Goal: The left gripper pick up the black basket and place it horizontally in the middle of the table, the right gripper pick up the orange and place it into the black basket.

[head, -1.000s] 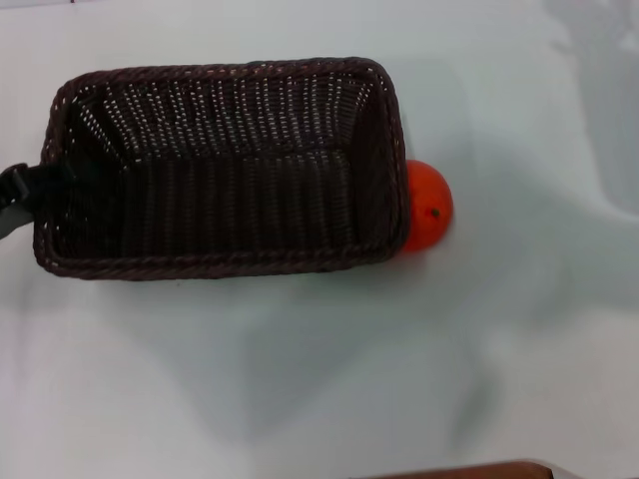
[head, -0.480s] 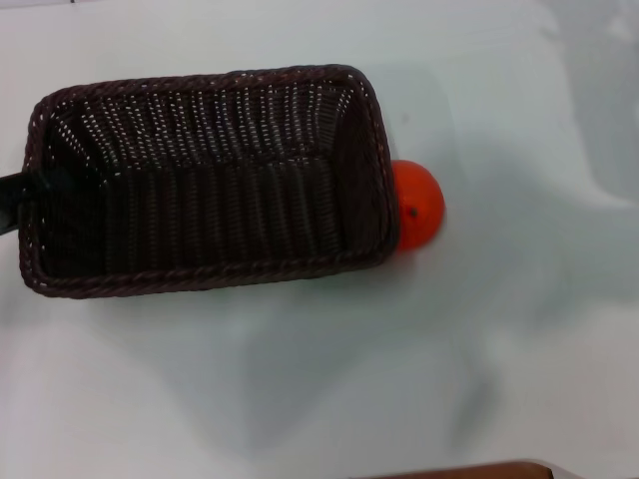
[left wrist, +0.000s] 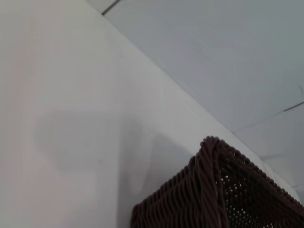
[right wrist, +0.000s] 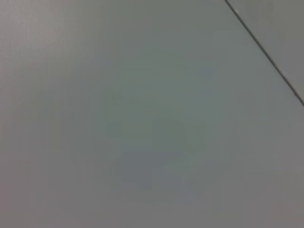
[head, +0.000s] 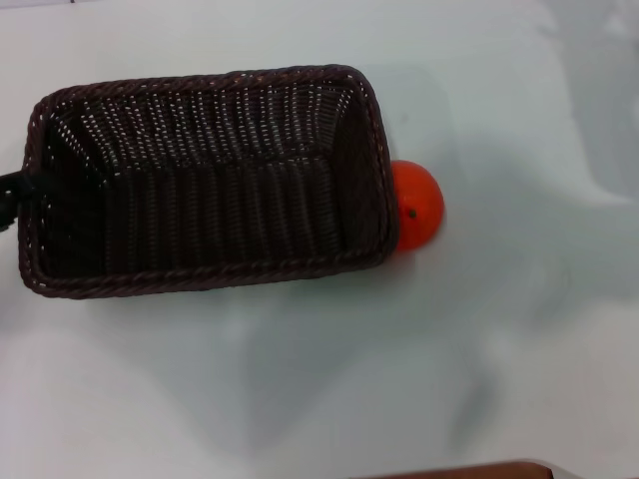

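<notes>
The black basket lies lengthwise across the white table, open side up and empty. My left gripper shows only as a dark clamp at the picture's left edge, part open over the basket's short left rim. The left wrist view shows one braided corner of the basket above the table. The orange sits on the table against the outside of the basket's right end. My right gripper is out of view; its wrist view shows only a plain grey surface.
A brown edge shows at the bottom of the head view. Soft shadows lie on the table in front of the basket and at the far right.
The basket has shifted left and slightly down with my left gripper, turning a little. The orange has moved slightly left with it. Over the last half second almost nothing moved.
</notes>
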Controlling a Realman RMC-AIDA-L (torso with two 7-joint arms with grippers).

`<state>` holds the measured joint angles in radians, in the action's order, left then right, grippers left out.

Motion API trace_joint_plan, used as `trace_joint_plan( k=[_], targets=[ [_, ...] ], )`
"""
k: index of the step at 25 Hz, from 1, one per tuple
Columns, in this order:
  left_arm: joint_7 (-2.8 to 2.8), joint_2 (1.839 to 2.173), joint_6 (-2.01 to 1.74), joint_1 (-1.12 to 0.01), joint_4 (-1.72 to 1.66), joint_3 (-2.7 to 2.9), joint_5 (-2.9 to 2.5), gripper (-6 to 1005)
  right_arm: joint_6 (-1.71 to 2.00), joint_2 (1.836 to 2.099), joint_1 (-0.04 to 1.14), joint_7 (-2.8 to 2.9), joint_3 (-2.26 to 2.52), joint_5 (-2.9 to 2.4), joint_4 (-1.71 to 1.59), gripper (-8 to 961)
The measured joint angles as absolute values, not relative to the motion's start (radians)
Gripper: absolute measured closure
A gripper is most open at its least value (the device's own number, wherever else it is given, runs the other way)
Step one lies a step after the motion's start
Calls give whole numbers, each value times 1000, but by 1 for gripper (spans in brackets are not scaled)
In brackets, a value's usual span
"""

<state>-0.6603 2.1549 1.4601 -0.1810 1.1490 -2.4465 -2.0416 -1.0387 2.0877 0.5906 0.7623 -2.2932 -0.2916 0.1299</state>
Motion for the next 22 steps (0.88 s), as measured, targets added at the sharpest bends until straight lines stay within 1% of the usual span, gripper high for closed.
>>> trace_joint_plan(
  k=[8, 11, 13, 15, 17, 18, 19, 20, 21, 22],
  targets=[
    [-740, 2149, 1472, -185, 1142, -2551, -2037, 474, -1038, 2087, 591, 769, -2276, -298, 133, 29],
    [-818, 2151, 1472, -195, 1136, -2625, -2028, 472, -1038, 2078, 590, 787, -2225, -299, 147, 29],
    [-865, 2154, 1472, -198, 1132, -2661, -2010, 471, -1038, 2065, 584, 823, -2156, -300, 169, 29],
    [-955, 2157, 1471, -201, 1106, -2713, -1943, 470, -1037, 2043, 580, 877, -2070, -301, 186, 28],
    [-1056, 2157, 1474, -202, 1058, -2751, -1855, 468, -1037, 2010, 578, 940, -1972, -304, 198, 28],
    [-1131, 2157, 1479, -202, 1020, -2770, -1793, 468, -1038, 1988, 578, 977, -1916, -310, 204, 28],
    [-1194, 2157, 1485, -201, 993, -2780, -1746, 467, -1042, 1945, 578, 1057, -1825, -349, 225, 28],
    [-1270, 2158, 1493, -199, 959, -2790, -1686, 467, -1042, 1945, 578, 1057, -1825, -349, 225, 28],
    [-1339, 2159, 1502, -198, 921, -2796, -1631, 466, -1047, 1918, 578, 1113, -1780, -395, 243, 28],
    [-1406, 2160, 1511, -197, 885, -2801, -1578, 465, -1049, 1902, 578, 1149, -1763, -427, 255, 28]
  ],
)
